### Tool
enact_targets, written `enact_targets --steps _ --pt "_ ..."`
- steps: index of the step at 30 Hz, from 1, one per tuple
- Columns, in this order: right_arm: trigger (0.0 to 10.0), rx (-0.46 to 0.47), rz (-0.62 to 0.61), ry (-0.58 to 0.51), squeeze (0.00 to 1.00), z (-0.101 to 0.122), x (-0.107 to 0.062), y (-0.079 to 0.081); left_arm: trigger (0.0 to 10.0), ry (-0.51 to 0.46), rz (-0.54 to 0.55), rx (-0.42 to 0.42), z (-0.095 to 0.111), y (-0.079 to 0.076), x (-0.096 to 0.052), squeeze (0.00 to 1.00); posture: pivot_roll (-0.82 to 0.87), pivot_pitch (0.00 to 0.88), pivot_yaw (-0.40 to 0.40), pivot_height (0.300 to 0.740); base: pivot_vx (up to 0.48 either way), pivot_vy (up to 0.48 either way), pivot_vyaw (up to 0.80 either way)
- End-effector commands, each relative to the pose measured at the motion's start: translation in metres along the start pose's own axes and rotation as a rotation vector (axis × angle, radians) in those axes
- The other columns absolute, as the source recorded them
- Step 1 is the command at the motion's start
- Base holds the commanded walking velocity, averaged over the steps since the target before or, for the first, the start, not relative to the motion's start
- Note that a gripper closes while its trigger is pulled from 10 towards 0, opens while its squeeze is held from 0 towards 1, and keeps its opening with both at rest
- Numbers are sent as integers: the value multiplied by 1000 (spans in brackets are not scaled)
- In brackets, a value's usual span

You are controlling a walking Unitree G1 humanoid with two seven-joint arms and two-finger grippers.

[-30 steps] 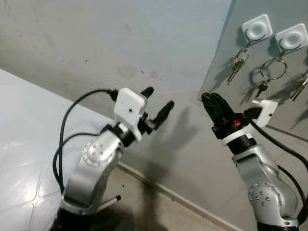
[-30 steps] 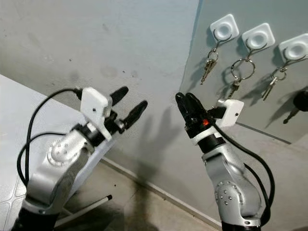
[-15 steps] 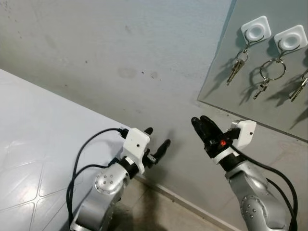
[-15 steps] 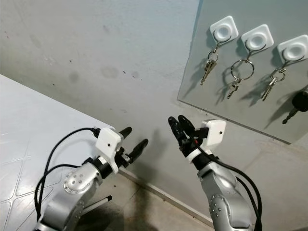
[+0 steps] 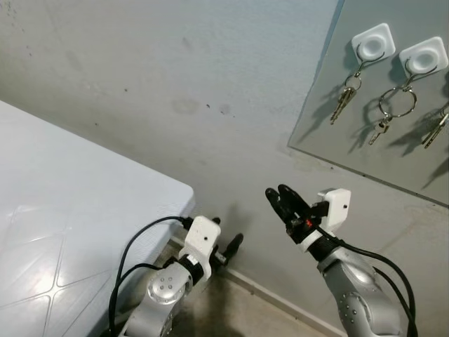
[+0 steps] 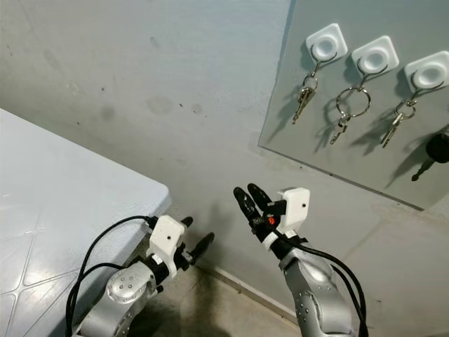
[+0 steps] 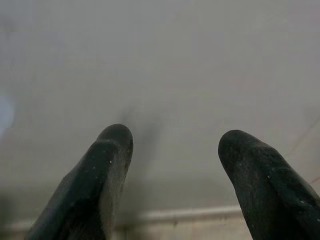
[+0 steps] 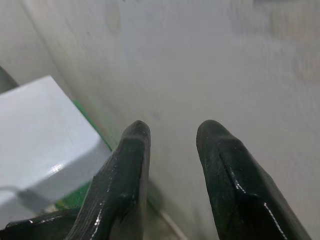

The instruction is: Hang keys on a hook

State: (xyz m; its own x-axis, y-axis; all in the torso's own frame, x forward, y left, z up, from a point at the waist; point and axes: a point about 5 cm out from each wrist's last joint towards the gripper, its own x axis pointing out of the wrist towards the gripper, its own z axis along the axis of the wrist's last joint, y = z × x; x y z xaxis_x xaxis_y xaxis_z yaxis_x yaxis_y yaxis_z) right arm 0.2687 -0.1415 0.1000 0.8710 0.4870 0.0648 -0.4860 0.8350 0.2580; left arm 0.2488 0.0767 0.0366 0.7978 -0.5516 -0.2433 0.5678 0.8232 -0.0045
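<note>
So: grey wall (image 5: 175, 63) ahead, with a darker panel (image 6: 365, 161) set on it up to the right, and a white table (image 5: 63, 203) at the left, its corner near the left arm. Three white hooks on the panel, each already carrying keys: first hook (image 6: 327, 42) with a key bunch (image 6: 304, 95), second hook (image 6: 376, 55) with a large ring and small key (image 6: 347, 112), third hook (image 6: 429, 71) with another bunch (image 6: 396, 121). A dark key (image 6: 433, 156) hangs further right, partly cut off at the frame edge.

Right gripper (image 6: 247, 203) is low, well below the hooks, fingers apart and holding nothing. Left gripper (image 6: 193, 242) is lower, beside the table corner, fingers spread, also empty.

My read: the hanging looks done, arms are clear of the panel.

Risks from here: any upward swing of the right arm could brush the hanging bunches and knock a ring off its hook; the left arm's cable (image 5: 133, 246) could snag the table corner
</note>
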Motion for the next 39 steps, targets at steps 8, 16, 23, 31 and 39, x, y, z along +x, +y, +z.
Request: enact_targets --steps 8,16,23,31,39 --pt "10000 -28 6 66 0 -25 0 -3 10000 86 50 9 -29 7 1 0 -82 84 -19 732 0 0 0" --pt "10000 -118 -74 270 0 -77 -18 -21 10000 314 123 22 -84 11 -17 0 -82 78 -14 732 0 0 0" --pt "10000 -126 -135 373 0 -101 -31 -31 10000 428 173 12 -110 18 -38 0 -79 73 -11 732 0 0 0" --pt "10000 -133 -240 524 0 -128 -57 -41 10000 496 339 -39 -128 37 -65 0 -73 58 -20 732 0 0 0" --pt "10000 -135 -315 644 0 -143 -73 -45 10000 559 460 -101 -141 43 -83 0 -65 34 -38 732 0 0 0"
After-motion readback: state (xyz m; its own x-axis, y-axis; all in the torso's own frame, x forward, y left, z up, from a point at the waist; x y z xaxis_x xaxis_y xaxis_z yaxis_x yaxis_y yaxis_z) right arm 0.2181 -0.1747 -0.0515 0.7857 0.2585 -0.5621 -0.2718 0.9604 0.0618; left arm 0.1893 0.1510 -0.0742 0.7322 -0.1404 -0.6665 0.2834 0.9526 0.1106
